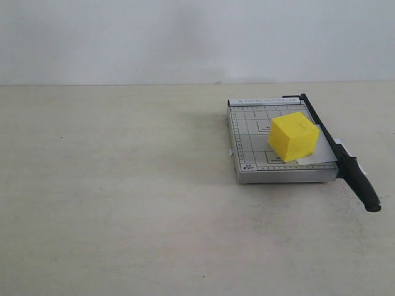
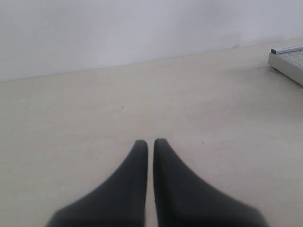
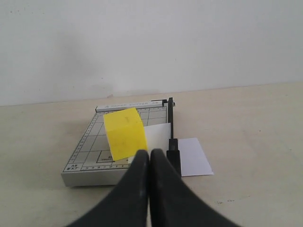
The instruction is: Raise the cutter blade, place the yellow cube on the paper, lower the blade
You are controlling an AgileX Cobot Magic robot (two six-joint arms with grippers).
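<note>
The yellow cube (image 1: pixel 293 136) sits on the white paper (image 1: pixel 318 155) on the grey gridded cutter board (image 1: pixel 250 148). The black cutter blade (image 1: pixel 336 148) lies lowered along the board's right edge, its thick handle (image 1: pixel 364 188) jutting past the front. In the right wrist view the cube (image 3: pixel 124 133), paper (image 3: pixel 194 156) and blade (image 3: pixel 171 124) lie just beyond my right gripper (image 3: pixel 149 152), which is shut and empty. My left gripper (image 2: pixel 150 142) is shut over bare table, with only a corner of the board (image 2: pixel 289 60) showing. Neither gripper appears in the exterior view.
The beige table (image 1: pixel 123 197) runs wide to the left of and in front of the cutter. A plain white wall (image 1: pixel 185 37) stands behind the table's far edge.
</note>
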